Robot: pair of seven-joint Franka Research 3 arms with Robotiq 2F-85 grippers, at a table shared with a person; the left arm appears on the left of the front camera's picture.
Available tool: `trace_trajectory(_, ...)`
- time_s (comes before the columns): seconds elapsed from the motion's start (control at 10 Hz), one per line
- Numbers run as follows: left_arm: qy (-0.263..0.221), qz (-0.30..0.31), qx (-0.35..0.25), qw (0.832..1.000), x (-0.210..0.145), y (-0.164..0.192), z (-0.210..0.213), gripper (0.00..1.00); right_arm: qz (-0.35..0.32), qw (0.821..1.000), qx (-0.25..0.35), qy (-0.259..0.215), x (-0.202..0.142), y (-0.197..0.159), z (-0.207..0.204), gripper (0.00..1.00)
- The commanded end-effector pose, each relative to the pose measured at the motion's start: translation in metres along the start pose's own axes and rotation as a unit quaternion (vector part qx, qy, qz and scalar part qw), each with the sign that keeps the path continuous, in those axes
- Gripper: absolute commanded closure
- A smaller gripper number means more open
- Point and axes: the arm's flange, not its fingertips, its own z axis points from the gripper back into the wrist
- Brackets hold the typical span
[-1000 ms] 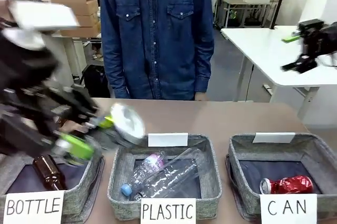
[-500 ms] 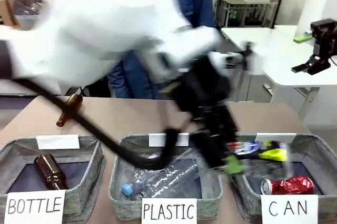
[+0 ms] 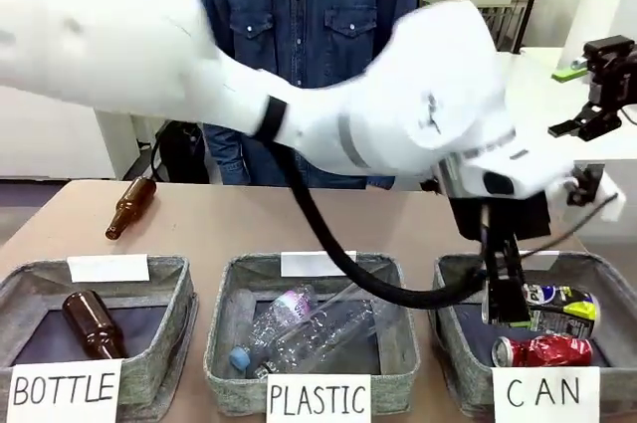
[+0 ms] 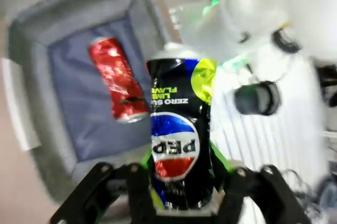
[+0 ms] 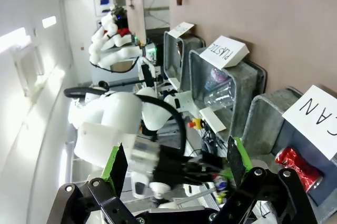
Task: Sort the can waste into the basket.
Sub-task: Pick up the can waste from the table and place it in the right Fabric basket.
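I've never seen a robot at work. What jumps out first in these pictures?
The big white left arm sweeps across the table, its gripper clamped on a black can above the CAN basket. A dented red can already lies in that basket. On the table behind the BOTTLE basket, a brown bottle lies loose.

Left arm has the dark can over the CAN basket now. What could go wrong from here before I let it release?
1. The left gripper holds the dark can over the basket where the red can already lies; dropped, it may strike that can and bounce.
2. In the left wrist view the dark can hangs toward one side of the basket, so a release might clip the wall.
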Motion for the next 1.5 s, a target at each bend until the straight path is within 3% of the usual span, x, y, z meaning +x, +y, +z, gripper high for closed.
trace_trajectory(0.0, 0.01, 0.024, 0.004, 1.0, 0.036, 0.031, 0.0, 0.62, 0.001, 1.0, 0.0, -0.002, 0.002, 0.004, 0.002, 0.0)
trace_trajectory(0.5, 0.029, 0.033, 0.014, 0.999, 0.021, 0.034, -0.002, 0.62, 0.001, 1.0, 0.0, -0.002, 0.002, 0.004, 0.002, 0.0)
trace_trajectory(0.6, 0.032, 0.031, 0.012, 0.999, 0.019, 0.033, -0.001, 0.06, 0.001, 1.0, 0.0, -0.002, 0.002, 0.004, 0.002, 0.0)
trace_trajectory(0.8, 0.029, 0.027, 0.019, 0.999, 0.017, 0.028, 0.001, 0.0, 0.001, 1.0, 0.0, -0.002, 0.002, 0.004, 0.002, 0.0)
trace_trajectory(1.1, 0.028, 0.026, 0.023, 0.999, 0.011, 0.018, 0.014, 0.0, 0.001, 1.0, 0.0, -0.002, 0.002, 0.004, 0.002, 0.0)
trace_trajectory(1.4, 0.045, 0.01, 0.021, 0.999, -0.015, -0.043, 0.08, 0.0, 0.001, 1.0, 0.0, -0.002, 0.002, 0.004, 0.002, 0.0)
